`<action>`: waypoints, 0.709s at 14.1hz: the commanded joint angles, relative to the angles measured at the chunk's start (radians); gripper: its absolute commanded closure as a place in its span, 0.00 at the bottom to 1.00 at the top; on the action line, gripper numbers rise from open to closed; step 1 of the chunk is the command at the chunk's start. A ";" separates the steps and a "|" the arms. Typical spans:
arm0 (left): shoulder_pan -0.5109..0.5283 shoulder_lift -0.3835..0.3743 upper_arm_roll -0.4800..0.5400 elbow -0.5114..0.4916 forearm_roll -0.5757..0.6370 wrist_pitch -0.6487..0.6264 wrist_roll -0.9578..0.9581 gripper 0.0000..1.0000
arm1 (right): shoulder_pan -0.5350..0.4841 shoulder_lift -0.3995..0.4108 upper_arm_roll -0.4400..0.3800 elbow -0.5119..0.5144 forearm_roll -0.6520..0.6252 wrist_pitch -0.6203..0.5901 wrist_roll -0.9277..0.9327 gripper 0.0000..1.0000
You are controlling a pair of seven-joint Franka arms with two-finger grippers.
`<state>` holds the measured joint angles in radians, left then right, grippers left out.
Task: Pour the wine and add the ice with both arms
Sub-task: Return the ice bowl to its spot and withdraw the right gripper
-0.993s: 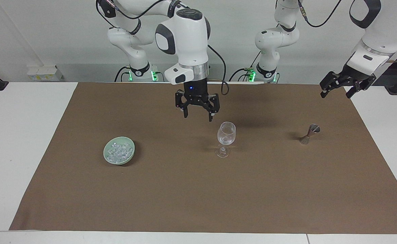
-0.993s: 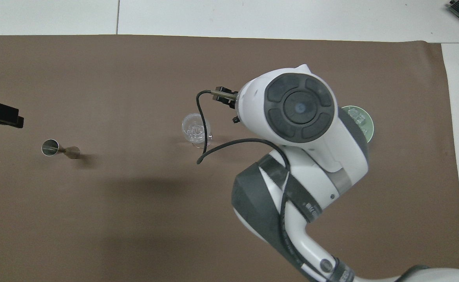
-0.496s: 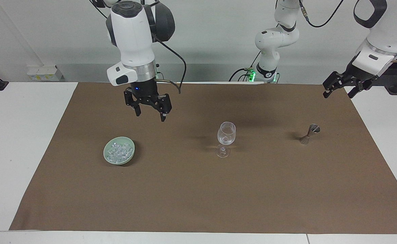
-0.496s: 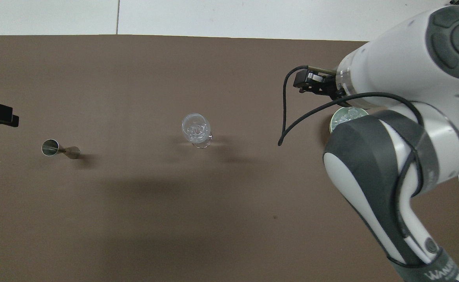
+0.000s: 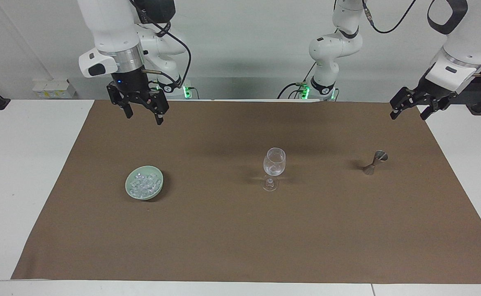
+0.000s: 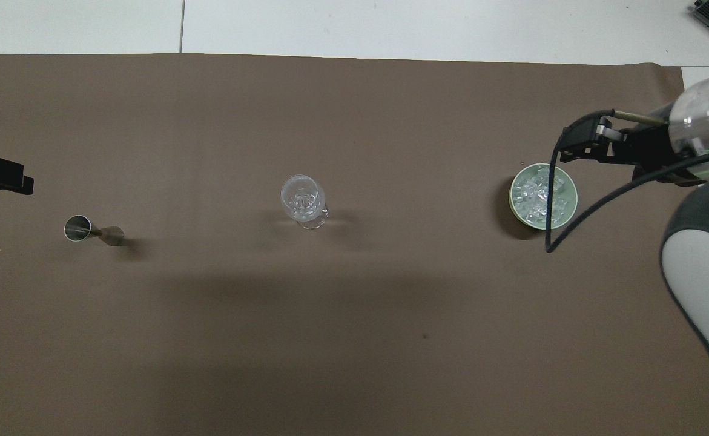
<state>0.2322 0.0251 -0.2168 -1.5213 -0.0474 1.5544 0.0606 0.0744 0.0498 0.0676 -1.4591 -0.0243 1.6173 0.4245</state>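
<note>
Right gripper (image 5: 143,114) has withdrawn from wine glass (image 5: 274,166).

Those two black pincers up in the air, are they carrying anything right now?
No. The right pincer hangs open and empty above the mat, and the left pincer is open and empty too. The ice sits in its bowl.

Even, bright light falls from above onto my table (image 5: 26,164), both views sharp from edge to edge, with short soft shadows beside the bowl (image 5: 128,190), the wine glass (image 5: 274,161) and the jigger (image 5: 375,162), broad faint arm shadows across the brown mat (image 6: 269,315), and small glints on the ice (image 6: 539,197).
</note>
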 commanded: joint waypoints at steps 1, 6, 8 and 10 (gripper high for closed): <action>0.013 -0.002 0.001 -0.008 -0.020 0.015 0.005 0.00 | -0.001 -0.048 -0.055 -0.024 0.026 -0.049 -0.094 0.00; 0.012 0.009 0.001 -0.007 -0.045 0.015 0.007 0.00 | -0.001 -0.100 -0.159 -0.052 0.026 -0.151 -0.271 0.00; 0.012 0.009 0.001 -0.007 -0.045 0.015 0.010 0.00 | -0.004 -0.163 -0.170 -0.160 0.024 -0.093 -0.293 0.00; 0.010 0.010 0.001 -0.007 -0.032 0.019 0.019 0.00 | -0.004 -0.186 -0.172 -0.204 0.023 -0.042 -0.283 0.00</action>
<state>0.2364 0.0388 -0.2148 -1.5214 -0.0776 1.5574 0.0608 0.0737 -0.0757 -0.1044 -1.5692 -0.0217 1.5109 0.1532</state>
